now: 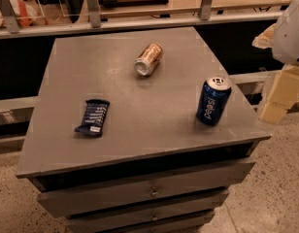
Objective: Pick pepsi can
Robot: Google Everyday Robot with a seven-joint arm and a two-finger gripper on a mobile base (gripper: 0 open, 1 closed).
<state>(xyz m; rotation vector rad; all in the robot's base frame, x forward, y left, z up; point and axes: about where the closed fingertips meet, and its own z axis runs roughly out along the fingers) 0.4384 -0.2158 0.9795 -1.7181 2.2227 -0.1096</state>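
The pepsi can (213,101) is dark blue with white lettering and a silver top. It stands upright near the right edge of the grey cabinet top (140,106). My gripper (279,98) is cream-coloured, under a white arm housing. It hangs off the cabinet's right side, to the right of the can and apart from it. It holds nothing that I can see.
A copper-coloured can (149,59) lies on its side at the back middle of the top. A flat dark blue snack wrapper (93,117) lies at the front left. Drawers are below the front edge. A railing and a shelf run behind the cabinet.
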